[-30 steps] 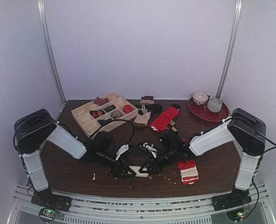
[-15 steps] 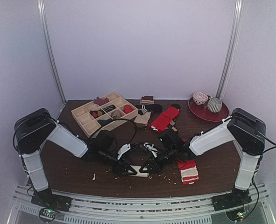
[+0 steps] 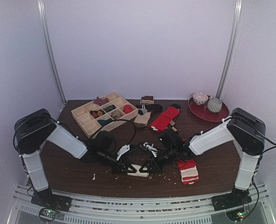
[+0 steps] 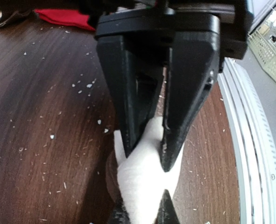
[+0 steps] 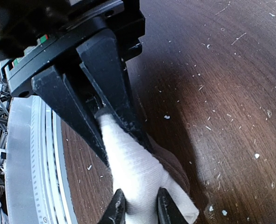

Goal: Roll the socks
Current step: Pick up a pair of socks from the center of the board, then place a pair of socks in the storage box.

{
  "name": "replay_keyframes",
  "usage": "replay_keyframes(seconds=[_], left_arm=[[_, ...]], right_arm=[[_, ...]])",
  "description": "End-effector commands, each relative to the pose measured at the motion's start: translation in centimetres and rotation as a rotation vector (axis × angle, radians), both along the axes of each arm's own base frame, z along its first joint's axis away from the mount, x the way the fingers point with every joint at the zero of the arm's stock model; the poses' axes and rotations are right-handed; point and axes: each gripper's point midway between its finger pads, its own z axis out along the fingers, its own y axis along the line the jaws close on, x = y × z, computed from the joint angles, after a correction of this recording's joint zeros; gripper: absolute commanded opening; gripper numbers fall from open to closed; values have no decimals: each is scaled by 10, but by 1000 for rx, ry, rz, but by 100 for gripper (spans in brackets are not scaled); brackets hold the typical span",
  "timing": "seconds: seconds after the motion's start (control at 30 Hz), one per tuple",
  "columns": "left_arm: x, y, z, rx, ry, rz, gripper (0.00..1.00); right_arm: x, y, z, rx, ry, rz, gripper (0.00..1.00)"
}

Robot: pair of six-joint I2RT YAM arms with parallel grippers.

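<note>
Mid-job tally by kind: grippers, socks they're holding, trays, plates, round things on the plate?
Grippers: 2 (left gripper, right gripper)
Held cream sock: 1
Wooden tray: 1
Red plate: 1
Round patterned items on plate: 2
Total: 7

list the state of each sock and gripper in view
left gripper: shut on the cream sock
right gripper: shut on the cream sock
cream sock: held by both grippers
red striped sock: flat, lying free
plain red sock: flat, lying free

Nothing is reading as text from where I'm standing; no lettering, number, brand or label is showing clearly anywhere.
</note>
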Motion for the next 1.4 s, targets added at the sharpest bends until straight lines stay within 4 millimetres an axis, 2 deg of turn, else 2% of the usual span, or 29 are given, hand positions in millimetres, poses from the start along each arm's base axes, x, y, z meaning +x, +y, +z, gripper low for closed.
replay_keyframes(seconds=[0.0, 0.07, 0.17, 0.3, 0.4, 0.47, 0.57, 0.7, 0.9, 1.0, 1.13, 1.27, 1.37], left_arm=[[-7, 3, -22, 32, -16, 15, 0], [0, 6, -26, 48, -31, 65, 0], [14, 11, -26, 72, -69, 155, 0], [32, 14, -16, 70, -95, 254, 0], [50, 18, -2, 57, -103, 325, 0], [64, 21, 12, 38, -111, 372, 0], [88, 26, 39, 10, -135, 444, 0], [132, 38, 88, -77, -178, 549, 0], [195, 66, 154, -171, -259, 666, 0], [232, 97, 177, -167, -325, 756, 0], [279, 151, 188, -163, -366, 872, 0], [314, 193, 183, -29, -431, 949, 0], [322, 213, 158, 121, -441, 989, 0]], right_arm=[[-31, -81, -100, -448, 132, -81, 21], [-24, -70, -88, -397, 118, -92, 26], [-6, -49, -55, -285, 80, -122, 33], [30, -33, 13, -112, -19, -206, 44], [58, -36, 73, 49, -100, -297, 50], [69, -43, 107, 135, -141, -349, 52], [75, -56, 134, 197, -182, -393, 53], [75, -71, 142, 219, -204, -432, 53], [69, -85, 128, 214, -189, -446, 52], [67, -90, 119, 217, -178, -456, 52], [65, -94, 111, 217, -171, -458, 51], [64, -96, 107, 205, -174, -451, 50], [62, -96, 104, 208, -167, -440, 50]])
